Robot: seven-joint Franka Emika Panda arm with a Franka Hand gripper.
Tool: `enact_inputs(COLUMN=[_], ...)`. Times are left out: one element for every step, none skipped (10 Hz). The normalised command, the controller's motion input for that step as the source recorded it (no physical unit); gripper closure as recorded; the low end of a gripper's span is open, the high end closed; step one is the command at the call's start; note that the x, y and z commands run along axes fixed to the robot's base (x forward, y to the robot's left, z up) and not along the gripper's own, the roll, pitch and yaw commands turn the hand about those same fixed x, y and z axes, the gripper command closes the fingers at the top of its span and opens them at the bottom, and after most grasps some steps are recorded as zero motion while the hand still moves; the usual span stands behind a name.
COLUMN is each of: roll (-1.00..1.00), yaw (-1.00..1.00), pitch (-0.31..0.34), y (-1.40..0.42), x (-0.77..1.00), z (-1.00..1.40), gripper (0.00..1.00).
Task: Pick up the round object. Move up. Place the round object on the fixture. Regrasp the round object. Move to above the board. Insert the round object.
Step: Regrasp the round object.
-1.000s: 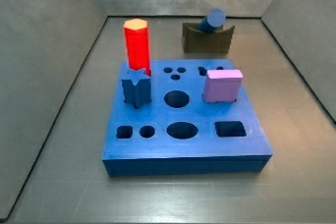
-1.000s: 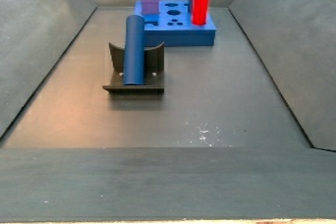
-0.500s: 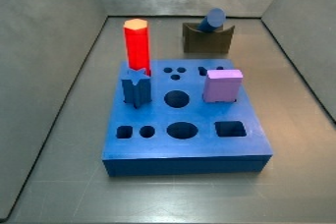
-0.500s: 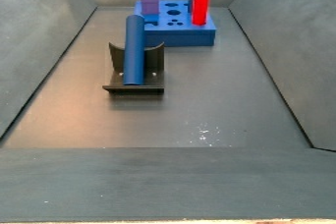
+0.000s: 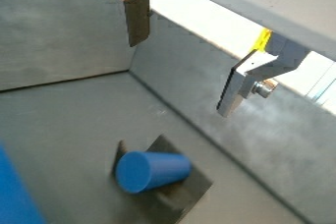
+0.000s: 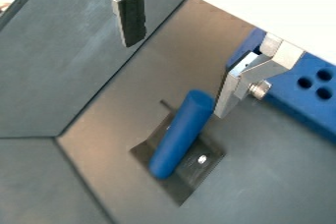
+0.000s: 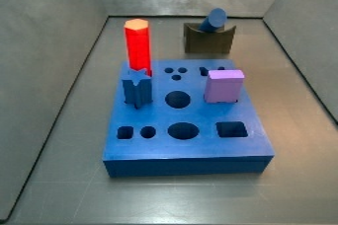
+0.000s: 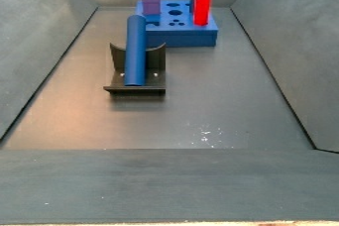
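The round object (image 8: 135, 47) is a long blue cylinder that rests on the fixture (image 8: 137, 79), leaning in its notch, and shows in both side views (image 7: 215, 18). The fixture (image 7: 209, 40) stands on the floor beyond the blue board (image 7: 185, 130). In both wrist views my gripper (image 5: 187, 51) hangs open above the round object (image 5: 151, 171), well apart from it, with nothing between its fingers (image 5: 136, 17). The gripper (image 6: 182, 51), the round object (image 6: 180, 135), the fixture's plate (image 6: 199, 165) and a corner of the board (image 6: 309, 81) also show. The gripper is out of both side views.
On the board stand a red hexagonal peg (image 7: 136, 43), a lilac rectangular block and a short dark-blue star peg (image 7: 136, 87). Grey sloping walls (image 8: 40, 52) enclose the floor on all sides. The board (image 8: 179, 34) lies at the far end behind the fixture.
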Motion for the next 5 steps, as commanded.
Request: enact_inputs(roll=[1.00, 1.00, 1.00, 1.00, 0.81], yaw=[0.09, 0.11, 0.15, 0.20, 0.24], pitch=[0.182, 0.206, 0.237, 0.262, 0.237], y=[-0.05, -0.05, -0.05, -0.05, -0.06], x=[0.11, 0.12, 0.12, 0.12, 0.13], z=[-0.01, -0.01, -0.01, -0.01, -0.01], gripper=[0.00, 0.00, 0.00, 0.00, 0.00])
